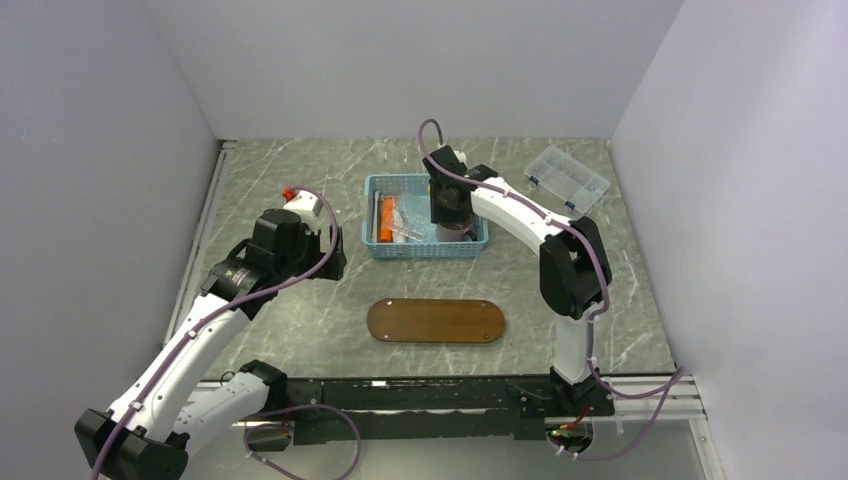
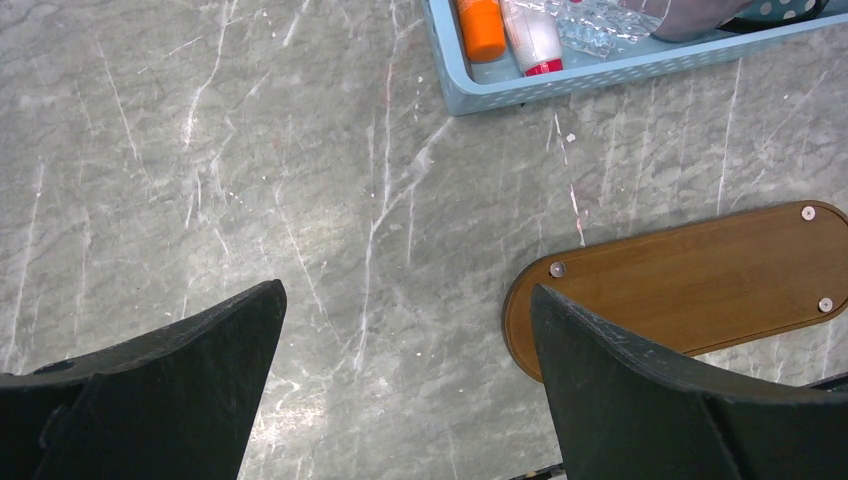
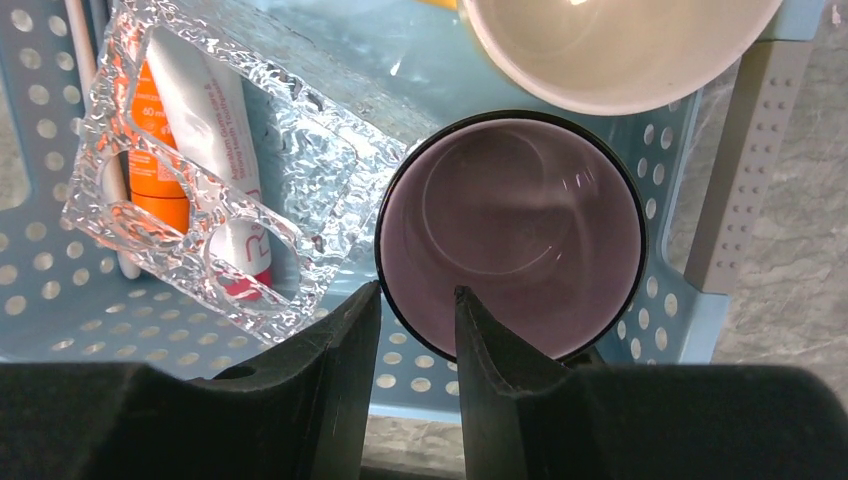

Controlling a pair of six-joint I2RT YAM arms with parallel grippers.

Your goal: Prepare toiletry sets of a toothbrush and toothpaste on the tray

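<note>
"How far was the task?"

"Not begun, I judged. The tray (image 1: 435, 320) lay bare near the front edge of the counter (image 2: 200, 150). The orange toothpaste (image 3: 160, 190), the white toothpaste (image 3: 215, 130) and a toothbrush (image 3: 82, 50) lay in the blue basket (image 1: 420, 248)."

"And the claws?"

"The left claw (image 2: 405, 290) stood wide. The right claw (image 3: 417, 295) was narrow, astride the rim of the purple cup (image 3: 520, 220); whether it gripped, I could not tell."
</note>
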